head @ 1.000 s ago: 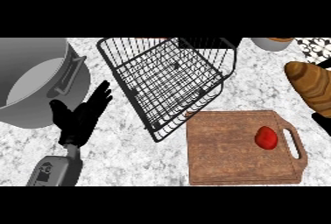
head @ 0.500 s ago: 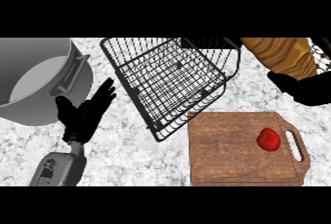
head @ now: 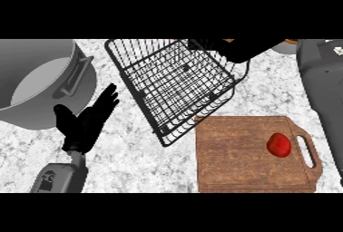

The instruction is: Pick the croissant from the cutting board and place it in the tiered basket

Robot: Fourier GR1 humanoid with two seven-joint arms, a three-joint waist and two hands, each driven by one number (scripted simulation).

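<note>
The black wire tiered basket (head: 175, 86) stands at the middle of the counter. My right hand (head: 251, 48) hangs over its far right corner, curled round the croissant (head: 231, 41). Only a thin brown sliver of the croissant shows at the hand's upper edge. My grey right forearm (head: 323, 86) comes in along the right edge. The wooden cutting board (head: 234, 158) lies at the lower right with a red fruit (head: 279, 145) on it near its handle. My left hand (head: 85, 122) rests open, fingers up, left of the basket.
A large grey pot (head: 40, 86) with a side handle fills the upper left, close to my left hand. A small cup-like object (head: 291, 43) peeks out at the top right. Marbled counter (head: 140, 167) shows between the left hand and the board.
My right hand has carried the croissant from the right edge up and leftward, over the basket's far right corner. The view has shifted a little. The left hand has stayed put.
</note>
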